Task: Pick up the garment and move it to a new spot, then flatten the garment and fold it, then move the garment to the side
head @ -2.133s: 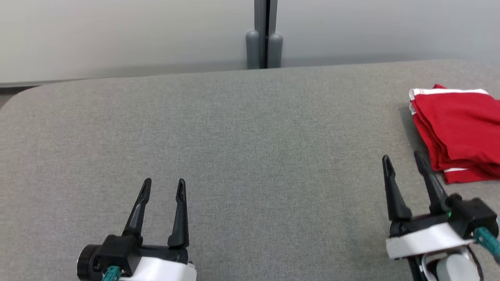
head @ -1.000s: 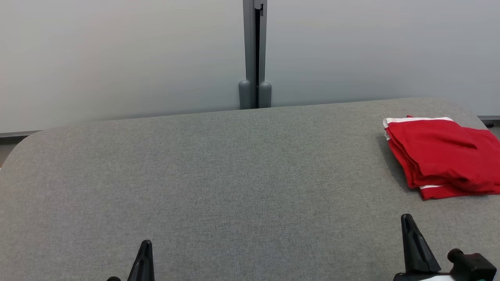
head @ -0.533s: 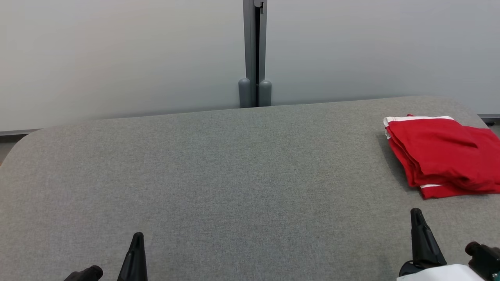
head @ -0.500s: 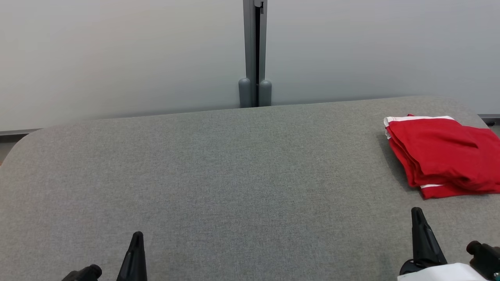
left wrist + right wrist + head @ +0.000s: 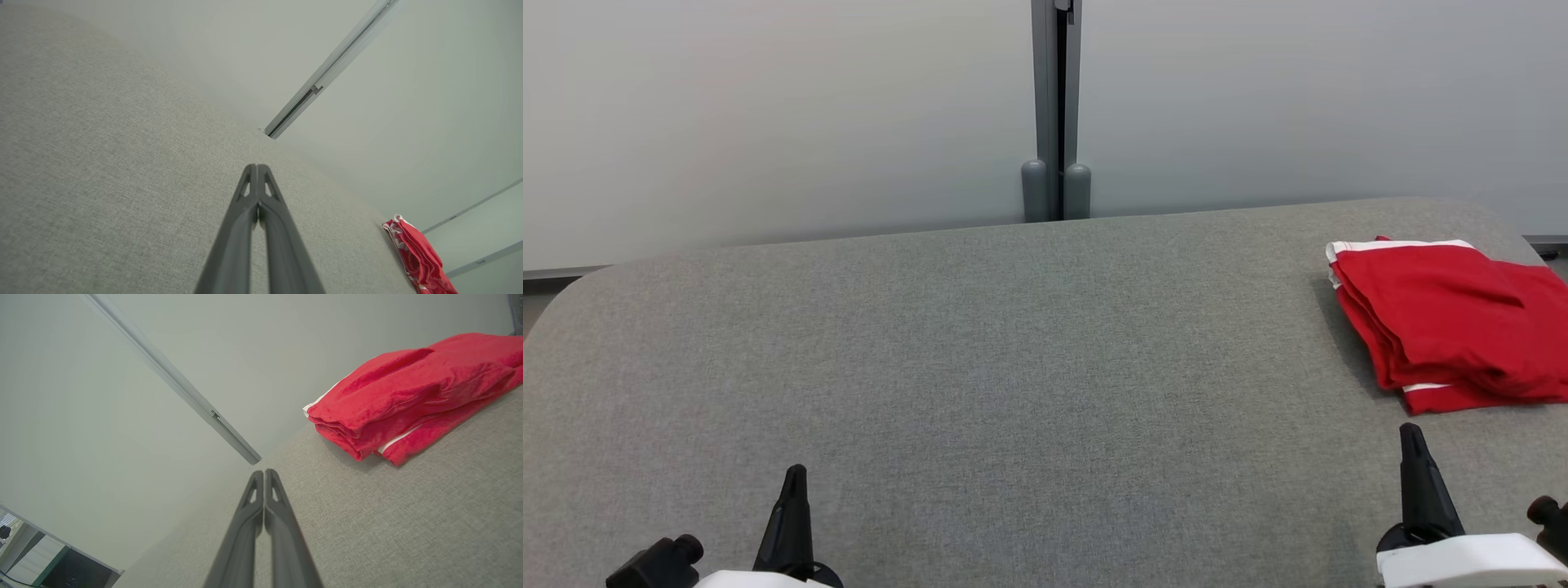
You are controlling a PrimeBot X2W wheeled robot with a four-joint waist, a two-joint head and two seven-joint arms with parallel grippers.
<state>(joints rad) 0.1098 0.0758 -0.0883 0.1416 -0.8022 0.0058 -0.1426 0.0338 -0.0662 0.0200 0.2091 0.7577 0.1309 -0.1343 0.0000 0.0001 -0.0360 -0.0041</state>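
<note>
Grey fabric table spreads ahead of both sets of fingertips. The folded red garment lies beyond and to the right of the right gripper, well apart from the left gripper. Both pairs of fingers are pressed together and empty. The setting-aside step looks done, so the arms probably need only rest clear.

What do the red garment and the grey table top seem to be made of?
The red garment looks like soft knit fabric, perhaps cotton or fleece: matte, slightly fuzzy, lying in limp folded layers with white trim. The table top seems covered in grey woven textile: matte, with a fine weave grain.
</note>
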